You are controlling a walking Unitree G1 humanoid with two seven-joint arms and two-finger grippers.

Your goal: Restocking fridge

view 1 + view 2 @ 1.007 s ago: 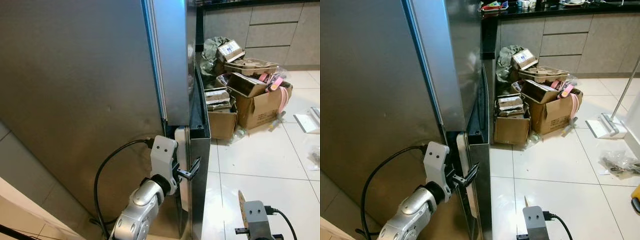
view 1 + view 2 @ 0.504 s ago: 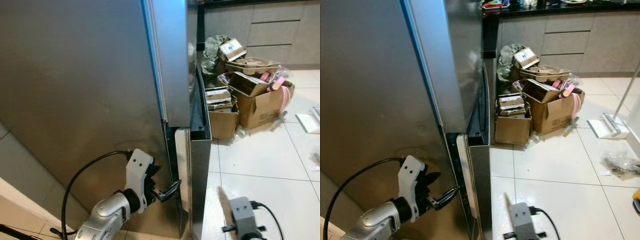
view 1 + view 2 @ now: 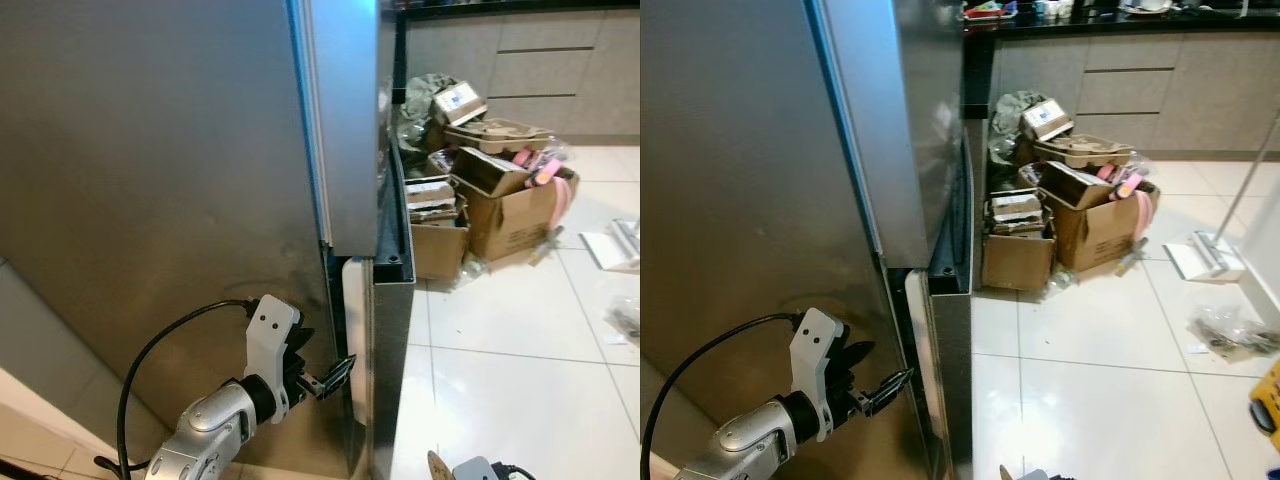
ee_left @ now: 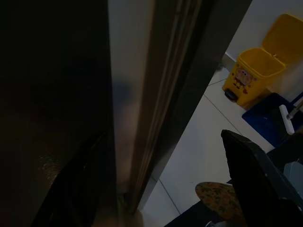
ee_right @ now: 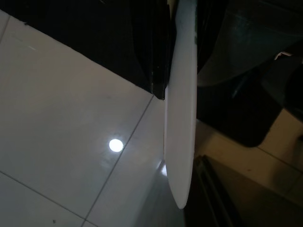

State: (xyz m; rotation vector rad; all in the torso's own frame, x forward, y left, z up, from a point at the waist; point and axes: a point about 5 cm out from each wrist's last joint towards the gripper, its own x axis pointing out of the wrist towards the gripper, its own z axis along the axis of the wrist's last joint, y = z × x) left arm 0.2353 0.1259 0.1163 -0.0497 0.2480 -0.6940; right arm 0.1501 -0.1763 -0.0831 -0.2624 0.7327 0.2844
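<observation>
crowding floor beside fridge (image 3: 200,150): cardboard boxes (image 3: 505,205).

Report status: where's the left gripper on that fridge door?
Left gripper open, fingertips at the lower fridge door's edge, gripping nothing. Right arm low, moving. Cardboard boxes piled on the floor beyond the fridge.
</observation>
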